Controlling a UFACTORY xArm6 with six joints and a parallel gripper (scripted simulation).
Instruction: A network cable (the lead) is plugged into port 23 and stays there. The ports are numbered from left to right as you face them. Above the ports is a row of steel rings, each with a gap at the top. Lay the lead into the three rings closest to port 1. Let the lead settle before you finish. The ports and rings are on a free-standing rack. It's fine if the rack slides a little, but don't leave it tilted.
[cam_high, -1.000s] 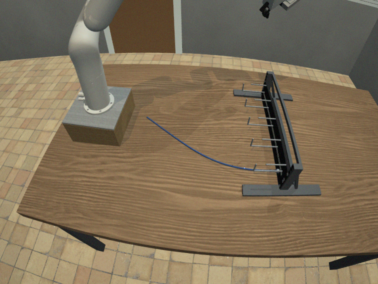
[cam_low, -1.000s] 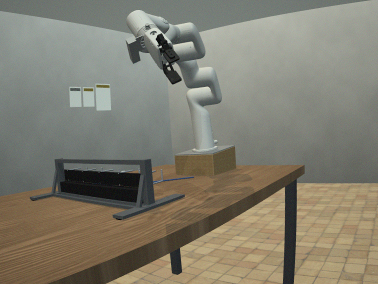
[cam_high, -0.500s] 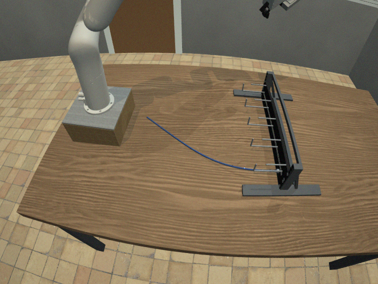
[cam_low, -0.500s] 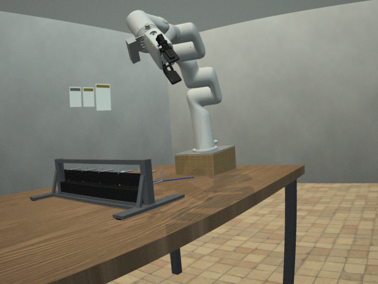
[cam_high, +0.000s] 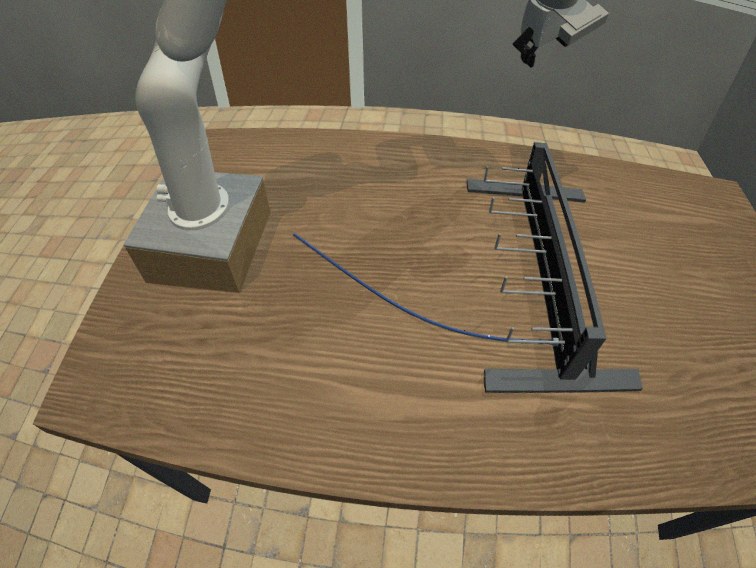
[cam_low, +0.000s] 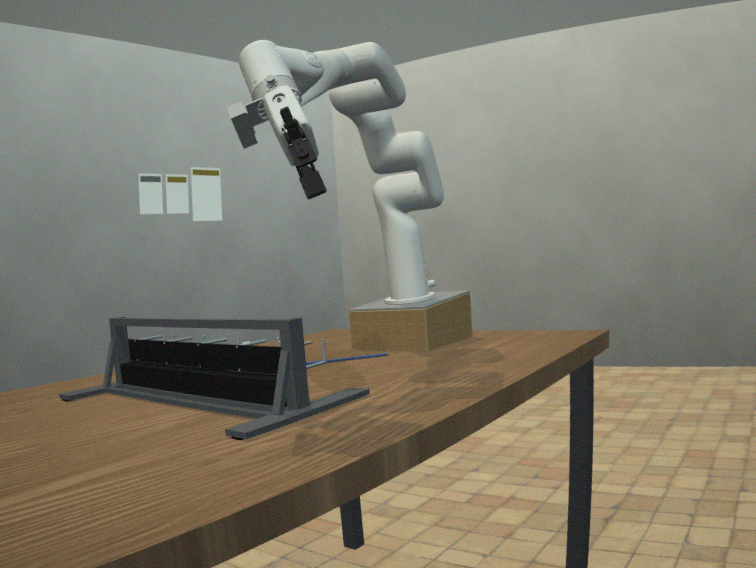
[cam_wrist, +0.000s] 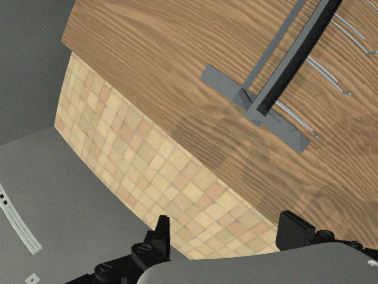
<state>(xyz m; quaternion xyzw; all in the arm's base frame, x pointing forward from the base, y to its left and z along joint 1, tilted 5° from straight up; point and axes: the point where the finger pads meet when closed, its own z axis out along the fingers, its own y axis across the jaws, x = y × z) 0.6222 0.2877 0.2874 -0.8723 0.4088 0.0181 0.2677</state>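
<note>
High above the far end of the counter (cam_high: 183, 378), the gripper (cam_low: 311, 183) hangs in the air with its fingers spread fully apart and nothing between them. In the top view it (cam_high: 526, 50) shows near the upper edge, beyond the rack's far foot. The white arm (cam_low: 400, 183) folds up from a wooden pedestal (cam_low: 449, 323) at one end of the counter and reaches out over it, with the wrist tilted downward.

On the counter stands the dark grey rack (cam_high: 571, 201), upright on two flat feet, one at each end. A black strip of ports (cam_low: 201, 366) fills its lower part. Steel prongs, the rings (cam_high: 519, 247), stick out from the rack in a row toward the arm's side.

A thin blue lead (cam_high: 378, 293) runs from the end of the rack nearest the top camera, beside the last prong there. It lies on the counter in a shallow curve, and its free end points toward the pedestal. None of the other rings carries it.

From the wrist view, one foot of the rack (cam_wrist: 220, 82) and the counter's edge sit below, with tiled floor (cam_wrist: 133, 153) past the edge.
</note>
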